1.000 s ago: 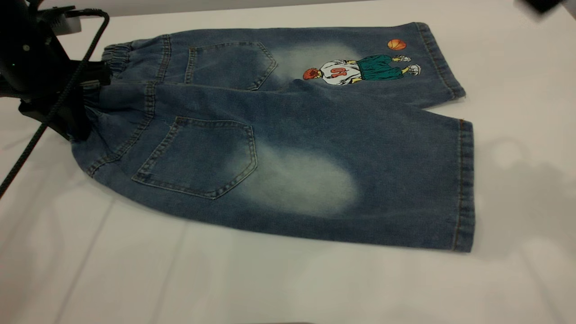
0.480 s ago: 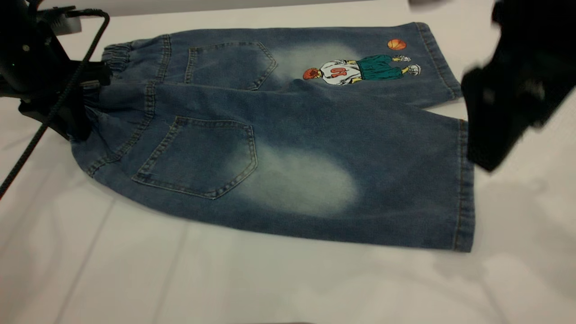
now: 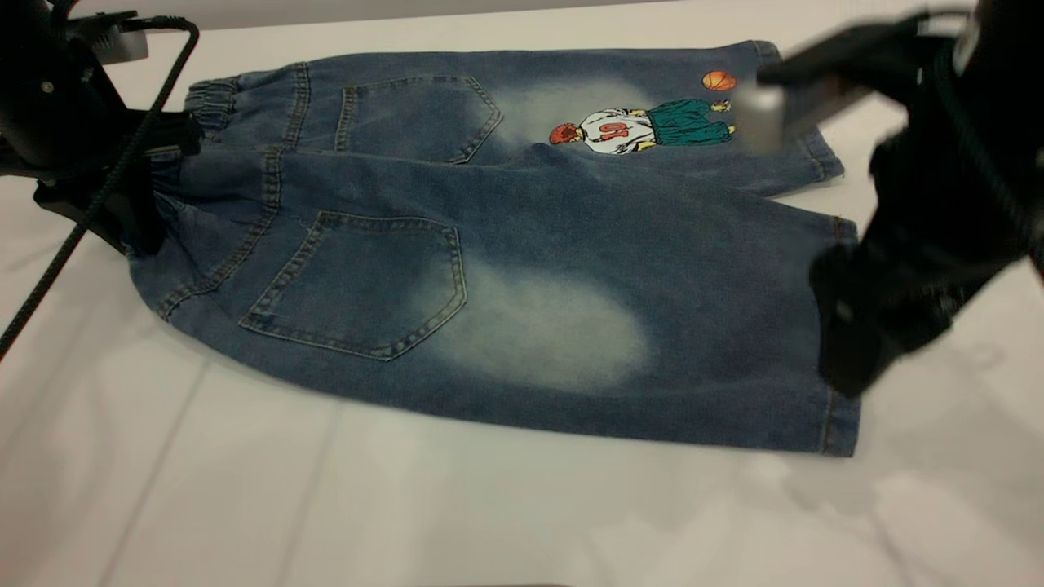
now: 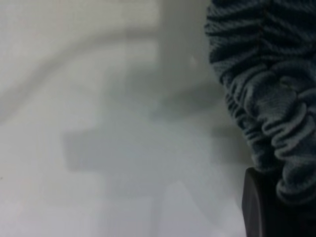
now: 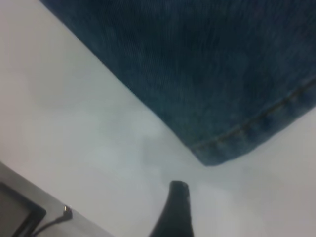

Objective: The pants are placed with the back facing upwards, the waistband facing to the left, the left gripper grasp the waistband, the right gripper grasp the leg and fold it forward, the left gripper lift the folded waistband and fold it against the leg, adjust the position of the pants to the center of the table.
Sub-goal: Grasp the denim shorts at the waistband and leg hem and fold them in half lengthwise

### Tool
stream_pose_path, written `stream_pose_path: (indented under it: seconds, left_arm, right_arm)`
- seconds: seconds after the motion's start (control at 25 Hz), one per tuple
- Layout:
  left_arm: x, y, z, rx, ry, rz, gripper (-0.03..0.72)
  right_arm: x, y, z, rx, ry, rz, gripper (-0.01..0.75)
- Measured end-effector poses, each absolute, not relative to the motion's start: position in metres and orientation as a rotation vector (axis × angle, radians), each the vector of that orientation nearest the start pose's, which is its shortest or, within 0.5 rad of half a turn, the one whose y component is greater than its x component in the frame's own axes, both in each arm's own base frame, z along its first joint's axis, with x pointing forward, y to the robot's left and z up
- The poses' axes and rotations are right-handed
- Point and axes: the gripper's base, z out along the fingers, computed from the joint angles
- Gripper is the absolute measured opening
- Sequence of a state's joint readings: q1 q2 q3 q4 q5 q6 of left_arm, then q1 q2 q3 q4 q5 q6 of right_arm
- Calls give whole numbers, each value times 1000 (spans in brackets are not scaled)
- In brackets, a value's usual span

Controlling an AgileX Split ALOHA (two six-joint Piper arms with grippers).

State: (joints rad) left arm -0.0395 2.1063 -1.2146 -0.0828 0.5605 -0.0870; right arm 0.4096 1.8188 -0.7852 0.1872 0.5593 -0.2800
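The pants point(image 3: 506, 244) lie lengthwise, waistband point(image 3: 208, 102) leftward in the clenched left pincer point(image 3: 155, 175); the right pincer point(image 3: 848, 350), its state unreadable, is still in the air above the leg point(image 3: 693, 326) hem.

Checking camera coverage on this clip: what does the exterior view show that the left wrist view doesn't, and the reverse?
Only the exterior view shows the whole pants, both back pockets, the cartoon print, and the right claw over the plain leg's hem.

Only the left wrist view shows the waistband's tight puckers up close against a dark fingertip.

Both show the waistband, held at the left claw, and the white table.
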Motion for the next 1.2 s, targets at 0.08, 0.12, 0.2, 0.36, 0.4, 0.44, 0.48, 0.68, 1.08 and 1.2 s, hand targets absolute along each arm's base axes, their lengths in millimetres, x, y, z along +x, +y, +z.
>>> stream_pose_path:
  seconds: [0.08, 0.12, 0.2, 0.36, 0.4, 0.44, 0.48, 0.68, 1.08, 1.2]
  left_arm:
    - [385, -19, 92, -166, 2933, -94, 77]
    - [385, -19, 92, -166, 2933, -94, 77]
    - [385, -19, 92, -166, 2933, -94, 77]
    - [385, -19, 92, -166, 2933, -94, 77]
    - [385, -19, 92, -166, 2933, -94, 77]
    - [385, -19, 92, -166, 2933, -94, 77]
    - [385, -19, 92, -166, 2933, -94, 77]
    - [385, -19, 92, -166, 2933, -94, 77]
    - [385, -20, 92, -189, 2932, -113, 77]
    - [385, -21, 92, -196, 2932, -118, 77]
  right_arm:
    - [251, 119, 95, -793, 2998, 171, 592]
    - [251, 119, 90, -785, 3005, 170, 592]
    - [252, 120, 80, -770, 3022, 169, 592]
    - [252, 120, 64, -753, 3044, 160, 592]
    - [253, 119, 61, -751, 3047, 157, 592]
    - [253, 119, 57, -751, 3051, 154, 592]
    - [253, 119, 55, -748, 3051, 152, 592]
    - [255, 120, 49, -737, 3034, 143, 591]
    - [260, 122, 47, -696, 3009, 151, 293]
    - [259, 122, 47, -677, 3021, 161, 87]
